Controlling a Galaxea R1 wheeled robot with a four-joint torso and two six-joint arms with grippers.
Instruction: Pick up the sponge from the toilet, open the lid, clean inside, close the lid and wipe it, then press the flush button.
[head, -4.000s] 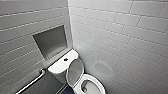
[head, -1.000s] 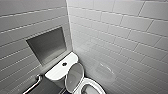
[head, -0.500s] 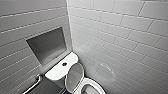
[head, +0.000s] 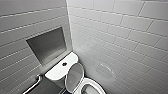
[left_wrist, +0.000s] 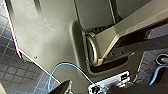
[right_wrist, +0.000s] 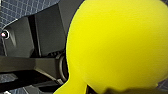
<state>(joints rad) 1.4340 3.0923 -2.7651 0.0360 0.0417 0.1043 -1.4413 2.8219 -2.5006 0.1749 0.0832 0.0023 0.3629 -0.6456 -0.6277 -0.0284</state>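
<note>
Since the sponge (right_wrist: 117, 45) hangs close before the right wrist camera, the right gripper (right_wrist: 125, 91) looks clamped on 1 edge of it. Soft, light and squashy, it likely wants a firm, deeper pinch. The lid (head: 74, 75) stands raised.

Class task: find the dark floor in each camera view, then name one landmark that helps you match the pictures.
Head view: dark floor at the bottom edge, between the grab rail and the toilet.
Left wrist view: grid-tiled floor beside the robot's grey plate.
Right wrist view: the same tiled floor beyond the yellow sponge.
Shared landmark: the square tile grid, in both wrist views.
</note>
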